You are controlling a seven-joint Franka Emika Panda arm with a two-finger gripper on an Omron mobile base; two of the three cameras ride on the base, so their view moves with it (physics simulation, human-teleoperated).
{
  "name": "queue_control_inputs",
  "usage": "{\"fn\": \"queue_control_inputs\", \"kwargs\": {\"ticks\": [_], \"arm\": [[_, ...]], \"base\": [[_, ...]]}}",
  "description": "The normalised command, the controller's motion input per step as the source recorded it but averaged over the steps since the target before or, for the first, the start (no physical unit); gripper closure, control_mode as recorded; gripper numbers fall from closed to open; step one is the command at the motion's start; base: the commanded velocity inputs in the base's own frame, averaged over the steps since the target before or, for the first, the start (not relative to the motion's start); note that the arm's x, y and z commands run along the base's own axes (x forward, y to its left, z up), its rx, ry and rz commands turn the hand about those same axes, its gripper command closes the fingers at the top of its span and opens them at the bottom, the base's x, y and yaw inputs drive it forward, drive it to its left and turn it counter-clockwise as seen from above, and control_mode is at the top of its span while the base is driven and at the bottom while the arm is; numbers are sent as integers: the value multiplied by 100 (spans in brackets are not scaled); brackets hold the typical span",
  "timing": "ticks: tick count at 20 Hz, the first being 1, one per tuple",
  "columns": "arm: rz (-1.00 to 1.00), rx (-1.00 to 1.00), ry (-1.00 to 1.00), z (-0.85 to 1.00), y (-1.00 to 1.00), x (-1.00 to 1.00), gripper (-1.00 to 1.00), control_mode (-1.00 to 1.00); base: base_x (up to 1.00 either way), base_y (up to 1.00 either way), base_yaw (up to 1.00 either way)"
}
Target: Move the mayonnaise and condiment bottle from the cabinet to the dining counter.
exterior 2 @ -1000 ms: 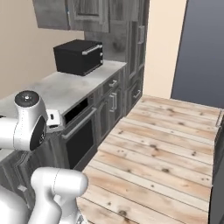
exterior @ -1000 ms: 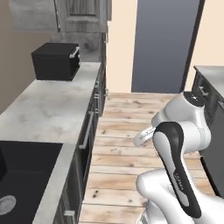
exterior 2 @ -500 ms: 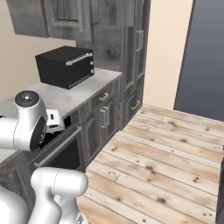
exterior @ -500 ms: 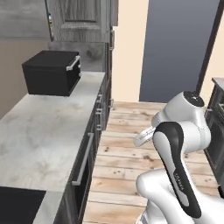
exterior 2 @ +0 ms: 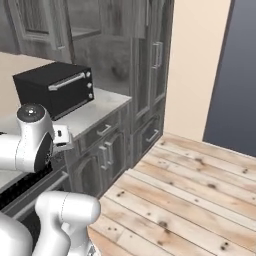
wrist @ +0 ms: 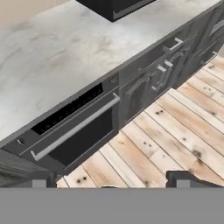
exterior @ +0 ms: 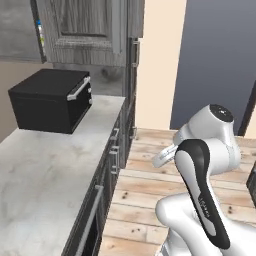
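One task item I can make out for sure: the cabinet (exterior: 85,30), upper wall unit, dark grey wood grain w/ a panelled door, hanging above the far end of the marble worktop (exterior: 55,165). In the right base view I see the same cabinet top left, panel door facing me and a grey shelf edge beside it. At the left edge of the door in the left base view there's a thin bluish sliver, too small for me to tell what it is. Directly under the cabinet sits the black oven (exterior: 50,100), on the worktop, metal bar handle across its front.

The gripper (wrist: 113,180) is at full spread: in the hand view I see the two dark finger tips (wrist: 39,180) far apart at the bottom corners, nothing between them but plank floor (wrist: 175,131). It holds nothing and touches nothing. The hand cam looks down at the worktop edge, the lower drawer fronts and a built-in oven door (wrist: 76,131) w/ a long bar handle.

The arm (exterior: 205,170) is folded up over the wood floor, beside the lower cabinets (exterior 2: 105,155) and well apart from the wall cabinet. Behind it I see a beige wall and a dark blue-grey panel (exterior: 220,60).
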Motion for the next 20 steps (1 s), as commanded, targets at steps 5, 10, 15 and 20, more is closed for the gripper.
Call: {"fn": "queue_control_inputs", "kwargs": {"ticks": [5,10,15,20], "arm": [[0,0,0,0,0,0,-100,100],[0,0,0,0,0,0,-100,100],[0,0,0,0,0,0,-100,100],[0,0,0,0,0,0,-100,100]], "base": [[100,-17,20],[100,-4,24],[97,0,29],[72,0,35]]}}
